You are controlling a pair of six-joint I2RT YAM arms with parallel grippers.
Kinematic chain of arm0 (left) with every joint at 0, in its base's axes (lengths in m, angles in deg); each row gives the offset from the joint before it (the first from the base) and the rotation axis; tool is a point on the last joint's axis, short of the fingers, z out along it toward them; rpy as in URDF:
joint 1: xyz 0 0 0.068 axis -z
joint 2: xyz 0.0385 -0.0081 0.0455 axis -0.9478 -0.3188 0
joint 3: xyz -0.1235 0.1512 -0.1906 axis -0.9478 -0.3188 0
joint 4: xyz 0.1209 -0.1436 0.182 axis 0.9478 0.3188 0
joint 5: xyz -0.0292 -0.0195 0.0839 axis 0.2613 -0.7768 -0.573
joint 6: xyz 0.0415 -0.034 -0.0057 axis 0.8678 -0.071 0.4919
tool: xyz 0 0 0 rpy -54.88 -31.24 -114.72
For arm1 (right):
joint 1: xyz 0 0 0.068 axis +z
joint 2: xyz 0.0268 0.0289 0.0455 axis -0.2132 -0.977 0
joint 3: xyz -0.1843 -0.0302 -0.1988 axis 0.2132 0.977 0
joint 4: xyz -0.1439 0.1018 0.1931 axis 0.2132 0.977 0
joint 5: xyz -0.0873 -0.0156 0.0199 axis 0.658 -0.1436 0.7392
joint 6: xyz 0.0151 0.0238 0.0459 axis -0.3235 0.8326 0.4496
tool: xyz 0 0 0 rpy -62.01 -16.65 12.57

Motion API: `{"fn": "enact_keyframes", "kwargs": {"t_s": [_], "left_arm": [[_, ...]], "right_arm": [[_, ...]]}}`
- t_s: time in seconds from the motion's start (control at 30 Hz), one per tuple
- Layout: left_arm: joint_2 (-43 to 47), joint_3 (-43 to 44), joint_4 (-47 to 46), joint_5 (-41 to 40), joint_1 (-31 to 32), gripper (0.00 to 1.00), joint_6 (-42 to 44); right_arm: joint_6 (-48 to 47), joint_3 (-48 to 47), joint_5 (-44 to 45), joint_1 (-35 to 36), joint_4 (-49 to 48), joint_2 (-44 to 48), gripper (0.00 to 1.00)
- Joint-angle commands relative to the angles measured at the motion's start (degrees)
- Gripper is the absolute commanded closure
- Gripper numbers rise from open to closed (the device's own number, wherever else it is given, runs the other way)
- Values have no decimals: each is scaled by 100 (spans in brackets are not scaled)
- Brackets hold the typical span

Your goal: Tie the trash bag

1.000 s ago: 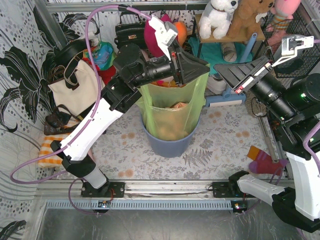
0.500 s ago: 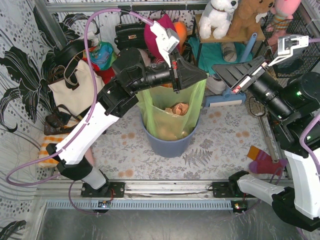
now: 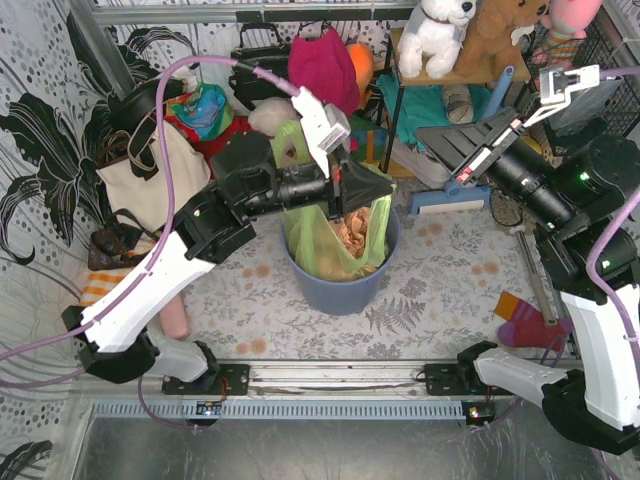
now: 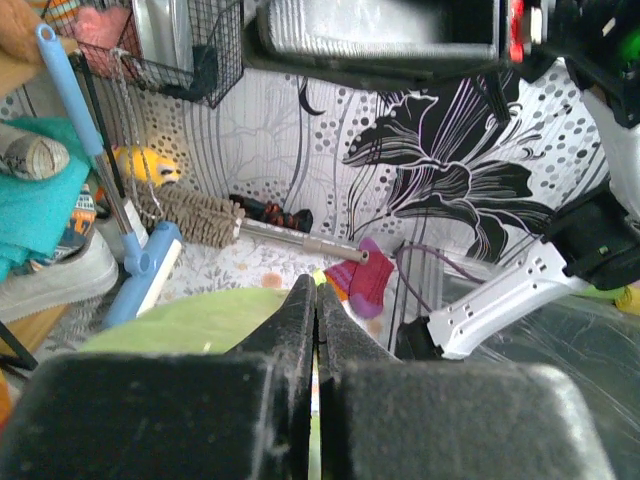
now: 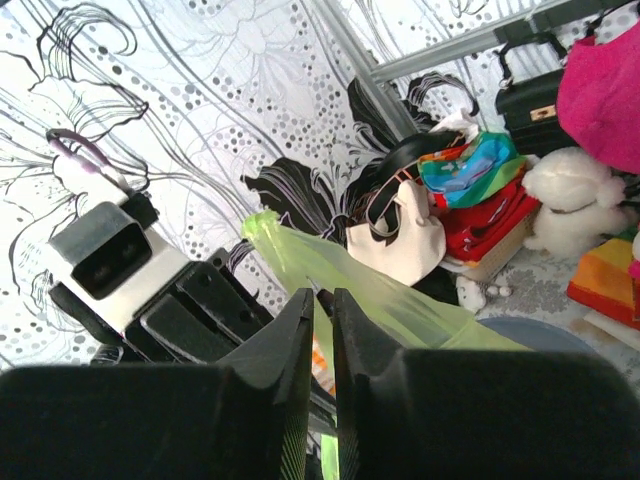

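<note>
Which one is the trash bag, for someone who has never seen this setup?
Find the blue-grey bin in the middle of the table, between the arms. The trash bag lines it, its rim pinched by the left gripper. Unlike the cream tote to the left, it is thin, translucent light green, with brown paper showing through.

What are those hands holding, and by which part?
The left hand pinches the trash bag by its upper edge. The right hand seems to hold nothing.
</note>
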State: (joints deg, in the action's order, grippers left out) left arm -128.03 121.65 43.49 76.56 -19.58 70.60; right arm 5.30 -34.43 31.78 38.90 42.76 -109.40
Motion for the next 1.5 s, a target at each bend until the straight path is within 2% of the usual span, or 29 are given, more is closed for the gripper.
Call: {"fn": "enact_keyframes", "kwargs": {"t_s": [0.0, 0.2, 0.27, 0.4, 0.7, 0.93, 1.17, 1.27, 1.47], "left_arm": [[610, -885, -1014, -186, 46, 96, 10], [1230, -1850, -2017, -76, 41, 96, -169], [1339, -2042, -2195, -24, 46, 96, -202], [1461, -2237, -2348, 27, 46, 97, -260], [1372, -2199, -2565, 493, 46, 97, -422], [1259, -2096, -2512, 568, 46, 97, -396], [1221, -2047, -2477, 591, 46, 97, -346], [1215, -2008, -2429, 594, 46, 97, -309], [1220, -2015, -2422, 582, 46, 97, -299]], "right_arm": [[-43, -271, -642, -2, -304, -382, 86], [74, -735, -1473, 45, -491, -1055, 77], [7, -895, -1480, 201, -480, -1241, 73], [-403, -1575, -1233, 887, -72, -1801, 59], [-693, -3006, -1161, 1632, 596, -2974, 47], [-831, -3605, -874, 1891, 1044, -3446, 51], [-848, -3674, -793, 1950, 1069, -3468, 74], [-860, -3763, -751, 1964, 1105, -3634, 64], [-841, -3919, -723, 1963, 1146, -3858, 61]]}}
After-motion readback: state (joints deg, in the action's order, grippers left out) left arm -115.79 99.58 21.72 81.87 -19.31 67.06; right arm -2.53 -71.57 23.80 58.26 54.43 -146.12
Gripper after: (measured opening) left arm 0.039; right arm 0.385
